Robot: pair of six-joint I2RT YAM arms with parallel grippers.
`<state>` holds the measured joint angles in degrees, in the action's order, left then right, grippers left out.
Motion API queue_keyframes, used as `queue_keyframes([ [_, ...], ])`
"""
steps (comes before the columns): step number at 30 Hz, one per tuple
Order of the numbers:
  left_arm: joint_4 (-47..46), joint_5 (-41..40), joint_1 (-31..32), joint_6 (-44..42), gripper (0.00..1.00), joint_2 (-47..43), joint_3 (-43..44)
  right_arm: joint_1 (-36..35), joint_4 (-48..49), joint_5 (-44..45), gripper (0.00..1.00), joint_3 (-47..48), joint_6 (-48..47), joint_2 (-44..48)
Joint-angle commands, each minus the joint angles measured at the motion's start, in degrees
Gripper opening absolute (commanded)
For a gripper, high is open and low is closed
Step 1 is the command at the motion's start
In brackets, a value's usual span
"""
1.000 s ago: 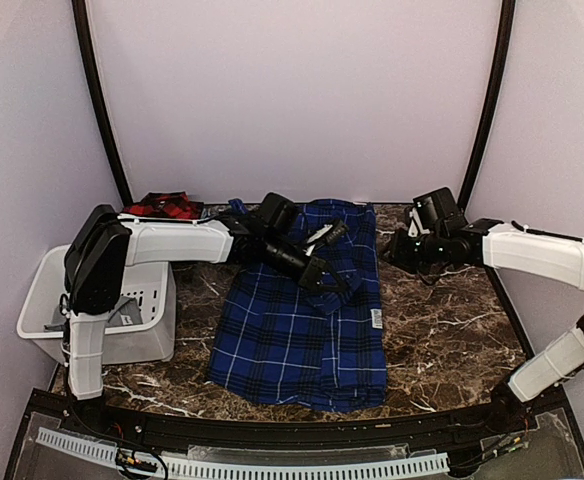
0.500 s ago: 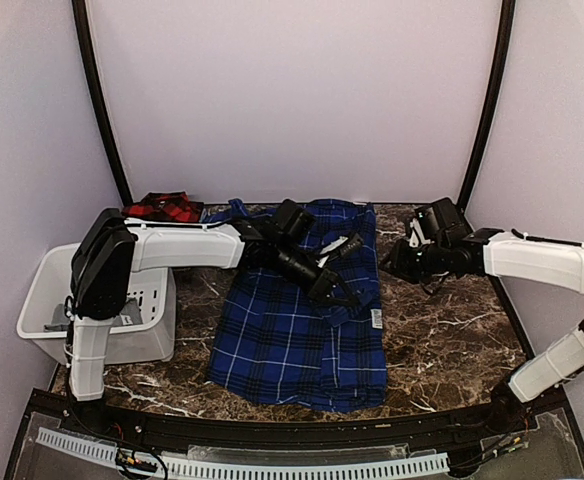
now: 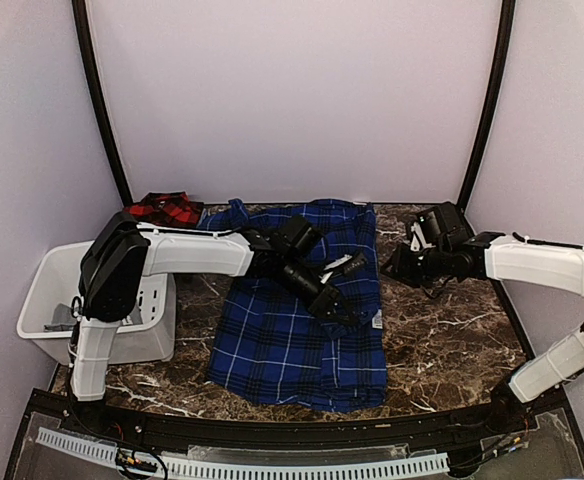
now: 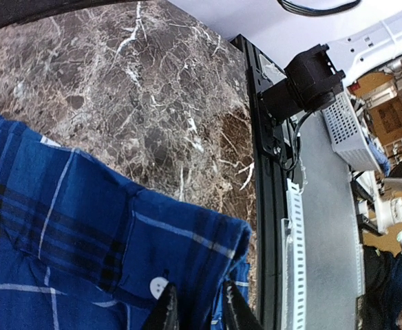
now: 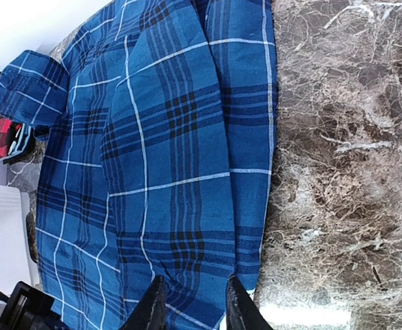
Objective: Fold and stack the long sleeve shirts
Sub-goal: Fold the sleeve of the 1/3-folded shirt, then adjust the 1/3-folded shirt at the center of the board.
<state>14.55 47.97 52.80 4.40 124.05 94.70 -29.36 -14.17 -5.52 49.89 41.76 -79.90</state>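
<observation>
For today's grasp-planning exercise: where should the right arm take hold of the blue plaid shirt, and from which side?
Probably the right edge of the blue plaid shirt, approached from the bare marble on that side: the edge lies flat and straight, and the right gripper hovers open beside it.

Marble table (image 3: 442,335) bare right of blue shirt (image 3: 292,345); white bin (image 3: 47,285) blocks left side.

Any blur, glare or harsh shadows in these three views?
Top external: even, soft light, sharp, faint shadows around the blue shirt. Left wrist: cloth crisp, the wall beyond the table washed out white. Right wrist: plaid and marble both sharp.
</observation>
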Motion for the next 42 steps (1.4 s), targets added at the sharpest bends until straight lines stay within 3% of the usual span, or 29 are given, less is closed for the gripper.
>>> queue_keyframes([
  [1,0.68,4.21,0.37,-0.44,0.24,-0.65,1.46,0.13,1.67,-1.61,0.27,-0.89,-1.19,0.86],
  [6,-0.36,7.37,0.15,0.03,0.41,-0.77,1.54,-0.29,2.69,-4.05,0.28,-1.33,-1.75,0.18],
  [9,-2.47,7.66,-0.65,2.3,0.44,-1.32,1.12,-0.92,2.86,-4.79,0.28,-1.05,-2.25,-0.77],
  [15,-17.45,-0.51,-5.88,16.43,0.41,-3.65,-4.39,-0.75,5.78,-5.17,0.28,4.04,-3.38,-6.16],
  [18,-19.61,-8.59,-8.63,22.45,0.38,-3.6,-5.51,0.26,8.11,-7.53,0.27,10.28,-4.66,-12.03],
  [22,-22.62,-13.15,-10.84,28.03,0.29,-3.03,-6.93,2.28,9.9,-9.53,0.24,19.29,-6.15,-21.57],
  [31,-16.38,-30.53,-14.66,28.33,0.34,0.84,-1.11,5.81,7.3,-8.47,0.25,39.14,-7.82,-37.86],
  [37,-10.57,-31.7,-17.53,29.57,0.39,4.51,3.6,9.02,6.23,-9.97,0.43,46.07,-7.53,-44.67],
  [42,-7.25,-30.14,-18.07,29.36,0.48,6.97,6.68,10.82,6.23,-13.38,0.47,48.32,-7.0,-48.62],
])
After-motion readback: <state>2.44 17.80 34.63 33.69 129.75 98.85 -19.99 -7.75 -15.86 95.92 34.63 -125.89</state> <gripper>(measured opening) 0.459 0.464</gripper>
